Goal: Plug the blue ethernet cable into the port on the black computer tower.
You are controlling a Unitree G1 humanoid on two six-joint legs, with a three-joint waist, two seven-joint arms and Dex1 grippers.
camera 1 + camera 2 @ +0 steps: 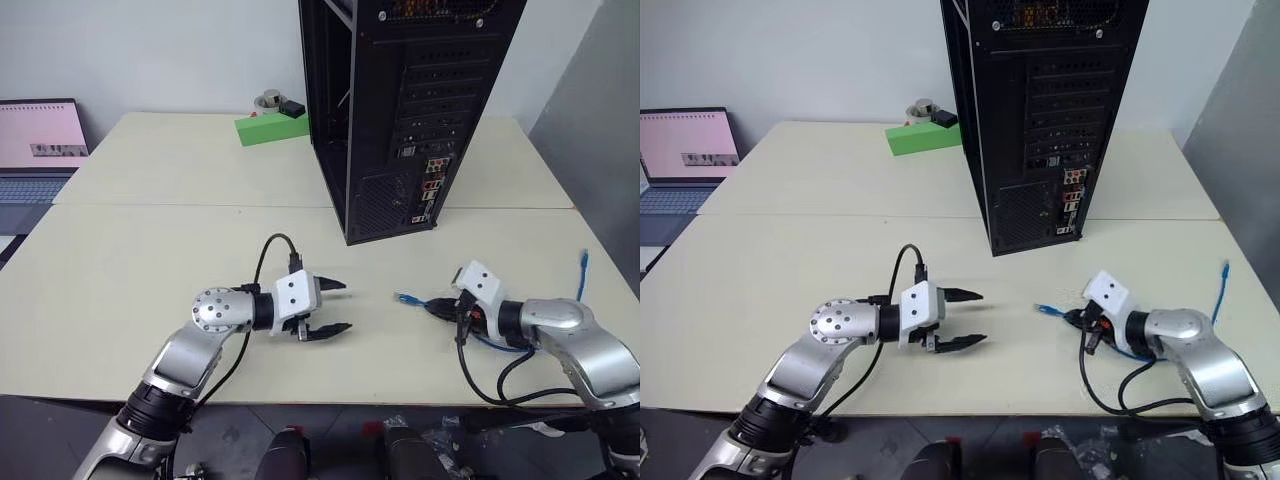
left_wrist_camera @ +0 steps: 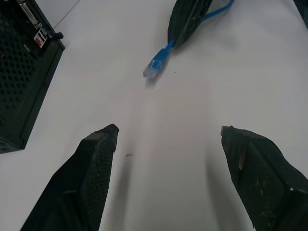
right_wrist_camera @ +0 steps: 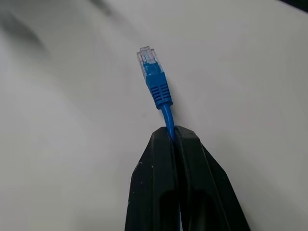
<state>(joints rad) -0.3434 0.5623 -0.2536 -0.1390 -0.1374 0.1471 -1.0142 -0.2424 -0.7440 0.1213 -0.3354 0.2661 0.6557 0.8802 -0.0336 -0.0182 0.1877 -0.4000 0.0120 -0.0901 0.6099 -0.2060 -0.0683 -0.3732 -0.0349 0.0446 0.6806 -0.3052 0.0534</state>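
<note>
Clamped tight, my right jaws (image 3: 172, 137) pinch the thin bright-blue ethernet cable (image 3: 167, 115) just behind its plug, so a short length of cord and the small clear-blue plastic plug (image 3: 150, 65) stick out past my fingertips, low over the pale beige worktop (image 1: 150, 260). The plug points toward my left jaws (image 1: 333, 306), which stand spread wide with nothing between them, facing the plug across a bare stretch of worktop. The rest of the blue cord runs back under my right wrist, and its other end (image 1: 583, 262) rises near the worktop's right edge. The tall black metal computer tower (image 1: 400, 110) stands upright farther back on the worktop, well apart from the plug, its rear panel turned toward me. The small squarish port (image 1: 436, 167) sits in the connector cluster among the coloured jacks. Behind the tower's left side lies a flat green box (image 1: 270, 127); an open laptop (image 1: 40, 150) sits at the far left.
</note>
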